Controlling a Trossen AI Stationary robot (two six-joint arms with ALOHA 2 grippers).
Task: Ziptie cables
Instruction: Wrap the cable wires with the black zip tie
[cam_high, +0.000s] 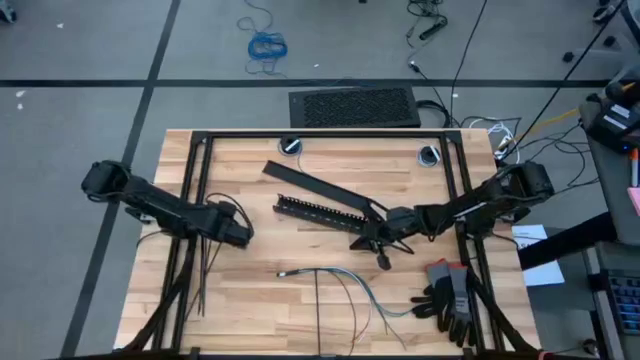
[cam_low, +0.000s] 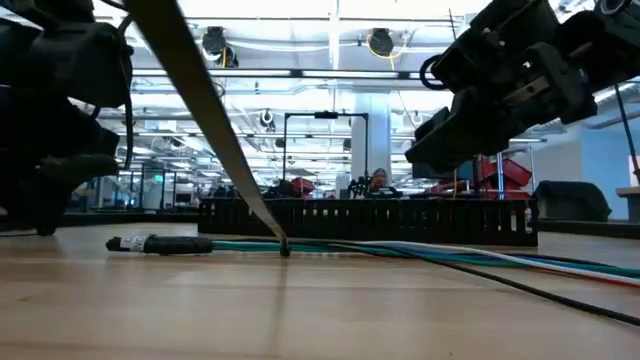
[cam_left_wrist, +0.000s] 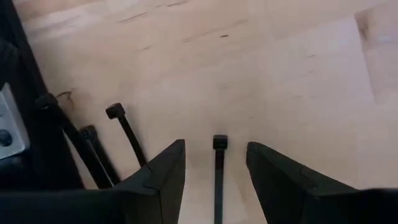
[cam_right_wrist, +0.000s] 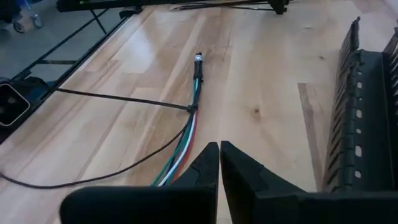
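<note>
The worktop (cam_high: 330, 300) is a pale wooden slab inside a black frame, and both my arms are over it. The slotted bar (cam_high: 320, 211) lies across the middle, with a flat black bar (cam_high: 310, 182) angled just beyond it. A pair of gloves (cam_high: 448, 297) sits at the near right corner.

My right gripper (cam_high: 384, 240) hovers at the right end of the slotted bar, fingers pressed together with nothing between them. In its wrist view the cables (cam_right_wrist: 189, 121) run away from it along the wood, bundled at the far end with a dark plug tip; one ziptie (cam_right_wrist: 118, 99) already lies across them, though I cannot tell whether it is cinched.

My left gripper (cam_high: 240, 232) is at the left side of the worktop, near the frame rail. Its fingers (cam_left_wrist: 165, 177) are spread wide, and a single ziptie (cam_left_wrist: 219, 171) lies on the wood directly between them, head end pointing away. The spare zipties (cam_left_wrist: 106, 149) lie just beside it toward the rail.

I judge I am at the pick-up step. Next I need to lower the left gripper squarely, close on that thin strip without it skating away, then carry it right to the cables (cam_high: 340, 280), which lie in the near middle.
</note>
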